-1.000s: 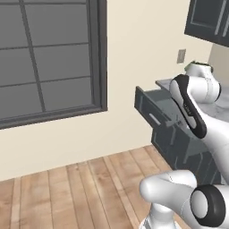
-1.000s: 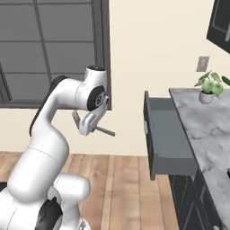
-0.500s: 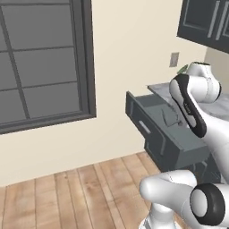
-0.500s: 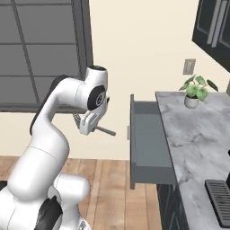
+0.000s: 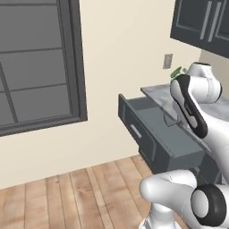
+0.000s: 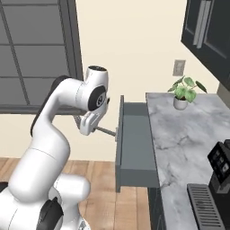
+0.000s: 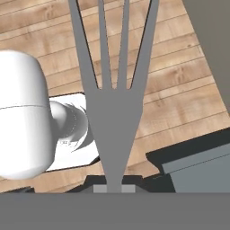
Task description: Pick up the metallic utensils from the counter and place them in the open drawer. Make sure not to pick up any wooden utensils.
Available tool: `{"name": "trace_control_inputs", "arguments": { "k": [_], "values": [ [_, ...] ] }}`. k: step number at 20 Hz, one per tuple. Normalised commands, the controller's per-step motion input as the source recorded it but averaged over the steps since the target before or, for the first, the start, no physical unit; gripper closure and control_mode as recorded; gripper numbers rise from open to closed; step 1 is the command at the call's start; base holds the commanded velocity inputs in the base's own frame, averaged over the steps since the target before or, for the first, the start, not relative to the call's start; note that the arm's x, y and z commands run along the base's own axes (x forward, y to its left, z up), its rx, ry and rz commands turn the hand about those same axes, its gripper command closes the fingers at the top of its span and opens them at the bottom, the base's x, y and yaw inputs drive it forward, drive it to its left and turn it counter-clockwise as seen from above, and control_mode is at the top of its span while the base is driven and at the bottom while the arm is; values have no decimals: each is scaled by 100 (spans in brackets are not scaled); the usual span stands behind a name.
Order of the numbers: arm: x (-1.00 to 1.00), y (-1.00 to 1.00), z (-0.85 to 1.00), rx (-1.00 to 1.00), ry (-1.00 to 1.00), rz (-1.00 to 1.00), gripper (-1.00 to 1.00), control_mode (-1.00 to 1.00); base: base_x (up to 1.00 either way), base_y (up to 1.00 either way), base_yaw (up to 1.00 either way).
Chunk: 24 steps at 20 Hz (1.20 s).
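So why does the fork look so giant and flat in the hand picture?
Hand view: the fork sits right at the lens, so it looms huge, plain grey with no glare or shading. Right base view: the same fork is a thin sliver beside the open drawer; edges look soft and blocky.

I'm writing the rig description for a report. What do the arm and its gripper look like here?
The arm is glossy white, built of rounded tubular links with dark grey to black joint rings and discs. The gripper is white too, with small dark finger tips. No cables are visible.
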Motion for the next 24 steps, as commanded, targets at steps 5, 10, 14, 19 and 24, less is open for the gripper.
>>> {"name": "trace_control_inputs", "arguments": {
  "k": [5,10,14,19,24],
  "values": [
    [0,0,0,0,0,0,100,100,0,-41,-1],
    [0,0,0,0,0,0,100,100,0,-26,-5],
    [0,-13,-9,0,0,-4,100,-100,0,-4,-1],
    [20,-6,-32,0,0,-4,100,-100,0,0,0],
    [63,0,-39,9,-1,0,100,-100,0,0,0]
  ]
}}
